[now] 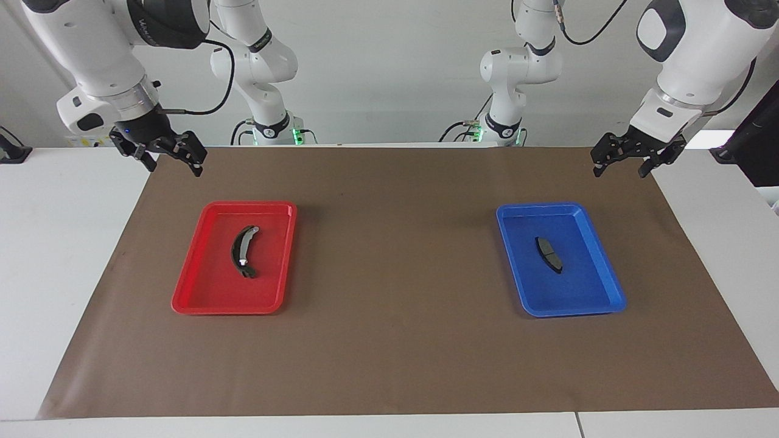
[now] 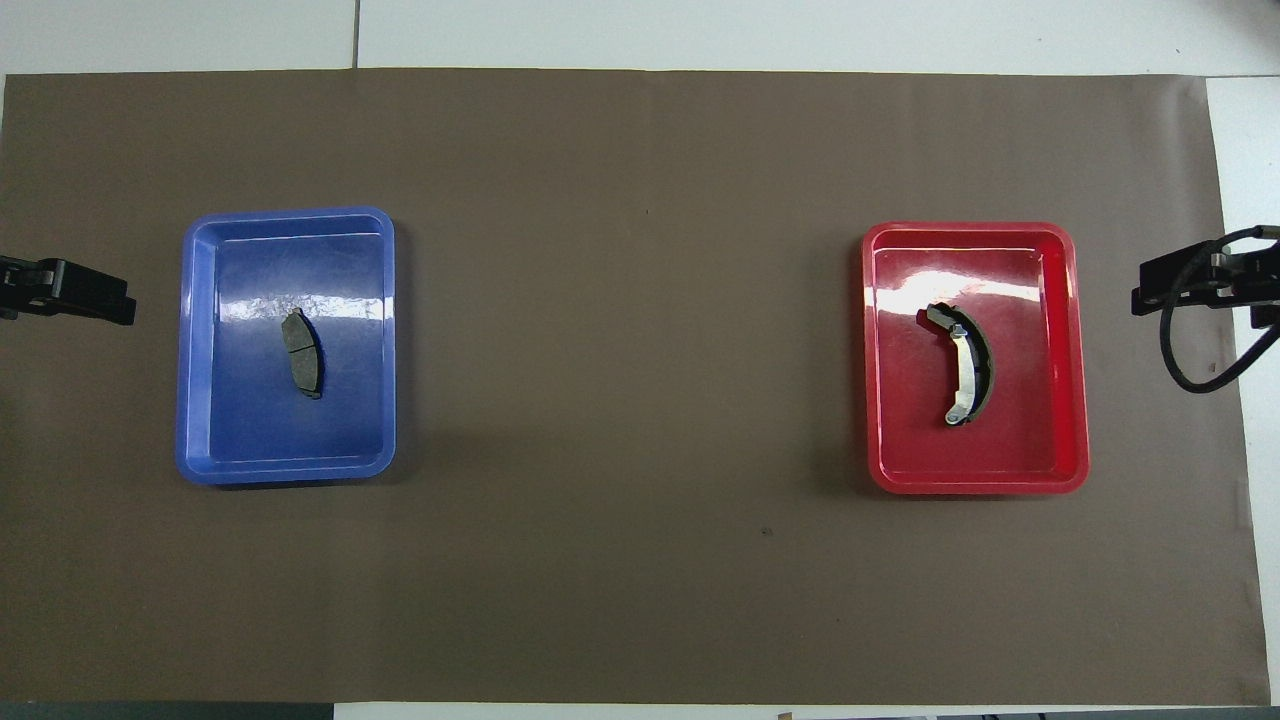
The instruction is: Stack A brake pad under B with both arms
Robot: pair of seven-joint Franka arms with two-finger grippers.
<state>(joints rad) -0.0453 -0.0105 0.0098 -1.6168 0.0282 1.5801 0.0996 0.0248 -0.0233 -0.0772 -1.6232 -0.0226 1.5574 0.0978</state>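
Note:
The A brake pad (image 1: 549, 253), short, flat and dark grey, lies in a blue tray (image 1: 599, 302) toward the left arm's end; it also shows in the overhead view (image 2: 302, 352). B (image 1: 242, 251), the long crescent piece with silvery parts, lies in a red tray (image 1: 188, 298) toward the right arm's end; it shows in the overhead view too (image 2: 965, 365). My left gripper (image 1: 619, 173) hangs open and empty in the air above the mat's side edge, beside the blue tray. My right gripper (image 1: 174, 169) hangs open and empty above the mat's other side edge, near the red tray.
A brown mat (image 1: 389, 340) covers the table between and around the two trays. Two slimmer white arms with green-lit bases (image 1: 274, 131) stand at the robots' edge. The right arm's black cable (image 2: 1185, 350) loops beside the red tray (image 2: 1075, 350).

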